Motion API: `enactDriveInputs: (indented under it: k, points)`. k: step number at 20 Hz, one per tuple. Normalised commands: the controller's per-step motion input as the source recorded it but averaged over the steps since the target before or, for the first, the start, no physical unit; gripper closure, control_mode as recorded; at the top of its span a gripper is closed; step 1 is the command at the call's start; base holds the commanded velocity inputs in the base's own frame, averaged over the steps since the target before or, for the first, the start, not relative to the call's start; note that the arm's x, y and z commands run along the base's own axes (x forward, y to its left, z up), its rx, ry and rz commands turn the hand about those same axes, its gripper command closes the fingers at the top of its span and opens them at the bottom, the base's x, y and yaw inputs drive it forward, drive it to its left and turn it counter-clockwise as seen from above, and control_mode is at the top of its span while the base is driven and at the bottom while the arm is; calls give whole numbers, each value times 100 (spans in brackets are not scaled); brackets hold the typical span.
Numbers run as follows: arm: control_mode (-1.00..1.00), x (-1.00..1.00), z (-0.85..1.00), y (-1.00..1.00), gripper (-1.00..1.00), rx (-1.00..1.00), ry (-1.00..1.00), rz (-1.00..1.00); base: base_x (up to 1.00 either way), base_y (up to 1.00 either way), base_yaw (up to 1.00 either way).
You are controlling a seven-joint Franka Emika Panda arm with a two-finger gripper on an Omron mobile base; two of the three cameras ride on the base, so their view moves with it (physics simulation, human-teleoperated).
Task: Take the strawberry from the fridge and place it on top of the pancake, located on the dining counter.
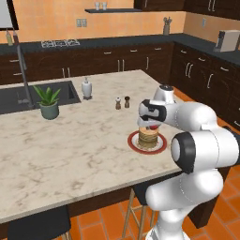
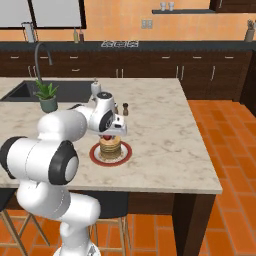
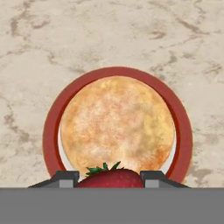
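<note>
We read no writing anywhere. At frame centre, the end effector (image 3: 109, 179) grasps the strawberry (image 3: 110, 177) above the pancake (image 3: 117, 126) on the tabletop (image 1: 70, 154); shakers (image 1: 122, 102) stand behind, upper centre.

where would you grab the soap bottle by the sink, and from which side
Grip the soap bottle around its wide lower body, coming from the open counter side nearest the pancake, gripper level. It stands upright, and its narrow pump top would probably slip. The sink and plant crowd the other side. The gripper would first have to release the strawberry.
</note>
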Motion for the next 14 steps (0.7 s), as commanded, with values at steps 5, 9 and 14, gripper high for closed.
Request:
enactDriveInputs:
  k: [5,9,14]
  points:
    - [-100,1,-17,0,100,0,0,2,0,0,0]
    - [-100,0,-13,0,100,0,0,3,0,0,0]
    - [-100,1,5,0,100,0,-2,3,0,0,0]
